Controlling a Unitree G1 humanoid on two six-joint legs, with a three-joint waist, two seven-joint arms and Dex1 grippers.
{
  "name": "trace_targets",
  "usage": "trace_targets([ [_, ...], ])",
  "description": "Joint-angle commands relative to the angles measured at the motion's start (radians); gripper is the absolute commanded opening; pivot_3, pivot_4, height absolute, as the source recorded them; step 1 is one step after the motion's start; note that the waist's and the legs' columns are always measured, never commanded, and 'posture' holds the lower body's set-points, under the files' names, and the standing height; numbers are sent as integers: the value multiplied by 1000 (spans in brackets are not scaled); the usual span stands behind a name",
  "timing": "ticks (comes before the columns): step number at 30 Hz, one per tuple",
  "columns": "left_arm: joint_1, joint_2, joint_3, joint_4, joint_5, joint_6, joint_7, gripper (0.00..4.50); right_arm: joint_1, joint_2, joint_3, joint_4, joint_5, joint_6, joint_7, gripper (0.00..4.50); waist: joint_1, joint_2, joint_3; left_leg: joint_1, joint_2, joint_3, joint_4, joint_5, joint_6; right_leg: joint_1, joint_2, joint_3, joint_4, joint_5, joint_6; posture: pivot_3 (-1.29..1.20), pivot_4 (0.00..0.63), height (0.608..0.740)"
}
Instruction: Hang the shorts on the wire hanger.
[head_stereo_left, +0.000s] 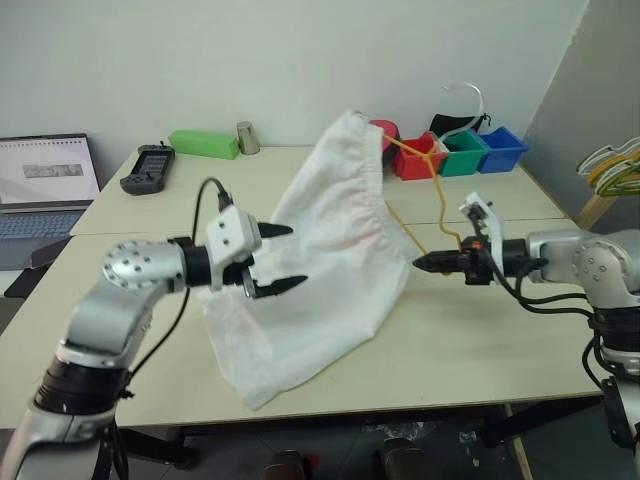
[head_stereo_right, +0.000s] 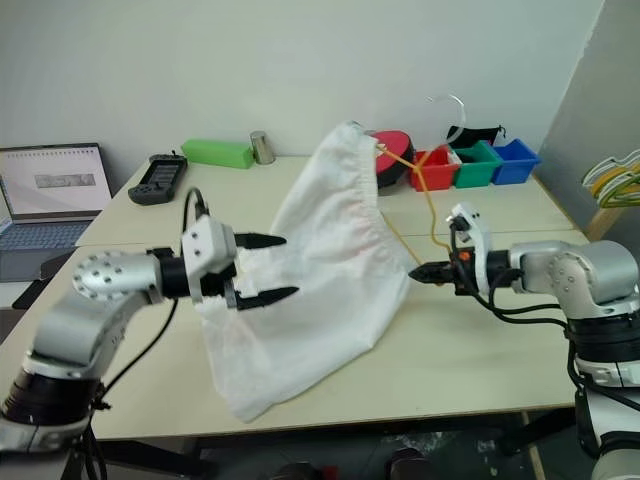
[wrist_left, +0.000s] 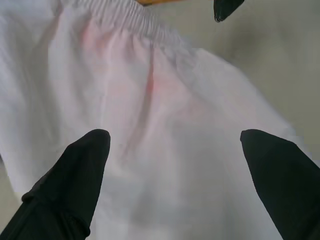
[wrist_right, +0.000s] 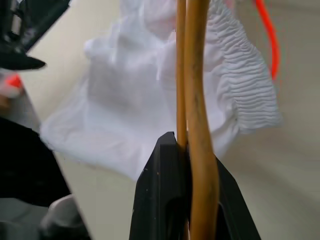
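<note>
Moving from the left of the head view, the left gripper (head_stereo_left: 282, 258) stood released, its two black fingers spread wide and holding nothing, poised just in front of the shorts (head_stereo_left: 325, 250) at about 9 o'clock of the cloth, probably placed to take or steady the fabric. The shorts hung draped over the wire hanger (head_stereo_left: 425, 195), the waistband raised toward 12 o'clock and the lower hem trailing onto the table (head_stereo_left: 480, 340) at about 7 o'clock; a faint pink print showed near the gathered band. The hanger's yellow-orange wire emerged from the cloth at 3 o'clock and ran back toward the red bin (head_stereo_left: 415, 160). The right gripper (head_stereo_left: 425, 263) was clenched on that wire; its wrist view showed the fingers pinched tight against two strands, evidently to hold the hanger aloft so the cloth could be arranged. In my judgement, the shorts sat unevenly and could slide off.
</note>
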Motion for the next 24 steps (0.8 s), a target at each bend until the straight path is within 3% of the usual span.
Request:
trace_targets([
  [1, -136, 16, 25, 99, -13, 1, -46, 4467, -42, 22, 67, -7, -128, -149, -16, 0, 0, 0, 0, -1, 0, 0, 0, 0, 0, -1, -1, 0, 0, 0, 0, -49, 19, 740],
  [3, -337, 25, 29, 252, 5, -4, -77, 4467, -59, 64, 152, 16, -279, -283, -99, 0, 1, -1, 0, -5, -1, 1, 1, 0, 0, -4, -2, 1, 0, 3, -5, -43, 18, 740],
  [6, -468, 32, -2, 394, 52, -76, -130, 4467, -62, 89, 206, 34, -381, -384, -120, 0, 2, -2, -1, -17, -2, 0, 3, 2, -3, -18, -2, 1, 5, 5, -5, -30, 16, 740],
  [9, -588, 17, -51, 587, 139, -219, -169, 4467, -58, 106, 246, 39, -460, -463, -117, 0, 2, 2, -3, -15, -5, 0, 1, 2, -3, -18, -5, 2, 7, 5, -5, -28, 14, 740],
  [18, -785, -81, -158, 1060, 328, -585, -242, 4467, -58, 136, 293, 11, -636, -608, -128, 0, 1, 2, -3, -16, -8, -1, 1, 2, -3, -18, -4, 1, 8, 4, -5, -52, 13, 740],
  [24, -839, -136, -171, 1205, 391, -711, -272, 4467, -42, 139, 312, -15, -740, -668, -129, 0, -2, 2, -3, -16, -8, -1, 2, 2, -3, -18, -5, 1, 8, 4, -4, -85, 15, 740],
])
